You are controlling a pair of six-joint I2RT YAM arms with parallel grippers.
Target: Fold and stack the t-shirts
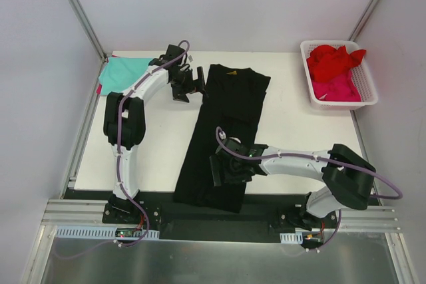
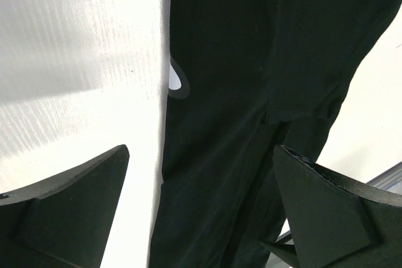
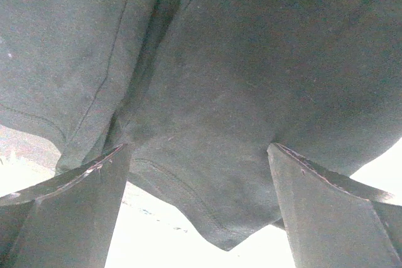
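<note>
Now, across the white surface [image 1: 293, 138] the black t-shirt [image 1: 226, 118] lies folded lengthwise, centre; white basket [image 1: 370, 91] far right holds the red shirt [image 1: 333, 61] and pink shirt [image 1: 339, 88]; teal shirt [image 1: 123, 71] far left. Left end effector [image 2: 201, 150], jaws wide, empty, hovers at the black t-shirt's far left edge; right end effector [image 3: 198, 147], equally wide, empty, over the near hem.

No legible text, brand name, number or sign in any view. Small yellow neck tag [image 1: 231, 72] at collar of black t-shirt [image 1: 226, 121]: markings too small to read.
</note>
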